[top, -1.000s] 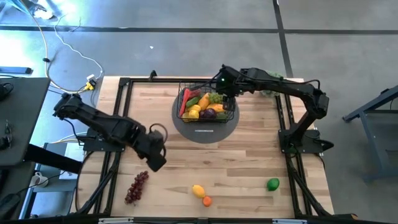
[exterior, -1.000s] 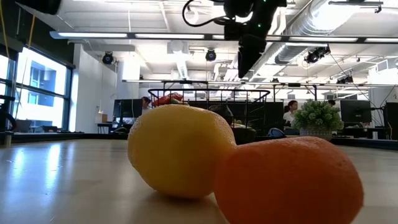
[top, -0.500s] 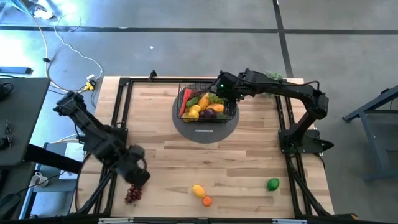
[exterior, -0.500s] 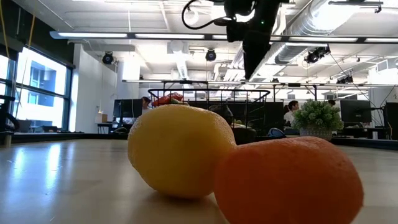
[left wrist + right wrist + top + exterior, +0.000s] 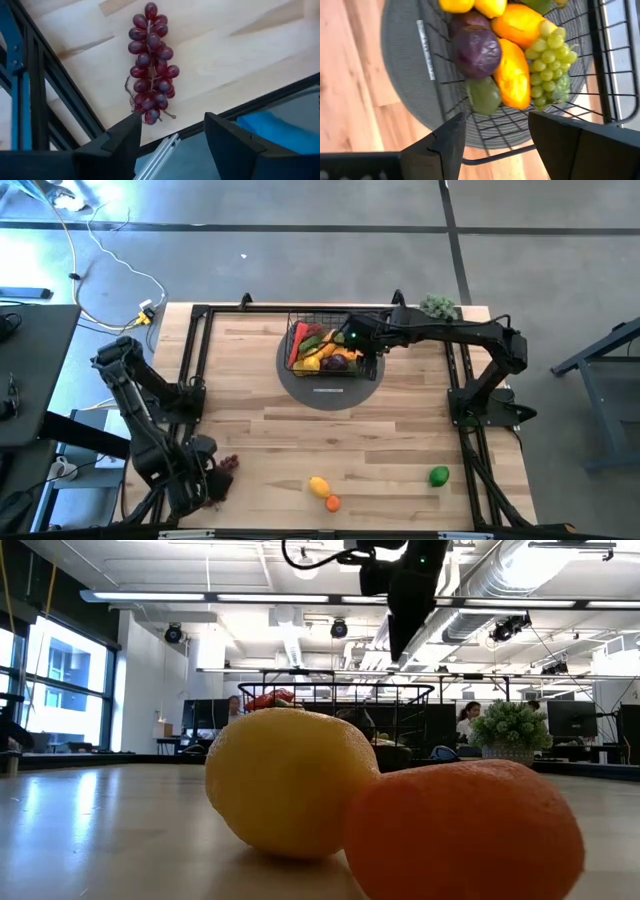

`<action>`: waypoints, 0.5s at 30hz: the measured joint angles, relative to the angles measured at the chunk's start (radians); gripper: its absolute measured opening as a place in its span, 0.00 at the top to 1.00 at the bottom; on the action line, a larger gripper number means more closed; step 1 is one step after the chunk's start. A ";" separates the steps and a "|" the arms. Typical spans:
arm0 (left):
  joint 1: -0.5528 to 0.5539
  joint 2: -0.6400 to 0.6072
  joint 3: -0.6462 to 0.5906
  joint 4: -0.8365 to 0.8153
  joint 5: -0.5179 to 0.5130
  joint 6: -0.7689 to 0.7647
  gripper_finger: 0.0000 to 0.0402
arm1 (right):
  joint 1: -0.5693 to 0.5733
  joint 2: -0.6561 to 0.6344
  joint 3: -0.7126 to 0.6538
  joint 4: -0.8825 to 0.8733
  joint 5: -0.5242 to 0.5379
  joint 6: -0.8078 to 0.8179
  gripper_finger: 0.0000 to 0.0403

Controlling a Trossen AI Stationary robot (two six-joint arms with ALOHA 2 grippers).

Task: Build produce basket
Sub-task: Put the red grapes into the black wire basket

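Since a second ago the left gripper (image 5: 205, 488) has swung from mid-bench down to the front left corner, over the red grapes (image 5: 151, 62); its fingers are spread, empty, astride the bunch's lower end beside the black frame rail. Bare wood planks lie open toward the lemon (image 5: 318, 486) and orange fruit (image 5: 333, 502) near the front edge, with a lime (image 5: 438, 475) farther right. At the back, the wire basket (image 5: 368, 360) sits on a round woven grey mat (image 5: 325, 394), packed with produce. No writing is legible. The right gripper (image 5: 366, 352) hangs spread over the basket's right side.
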 joint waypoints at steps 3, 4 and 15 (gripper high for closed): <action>-0.013 0.035 0.000 0.010 -0.003 -0.034 0.49 | 0.033 0.000 0.000 -0.004 0.000 0.000 0.51; -0.016 0.046 0.000 0.011 -0.003 -0.044 0.49 | 0.044 0.000 0.000 -0.004 0.000 0.000 0.51; -0.012 0.192 0.000 0.033 0.021 -0.086 0.49 | 0.128 0.000 0.000 -0.006 -0.001 0.038 0.51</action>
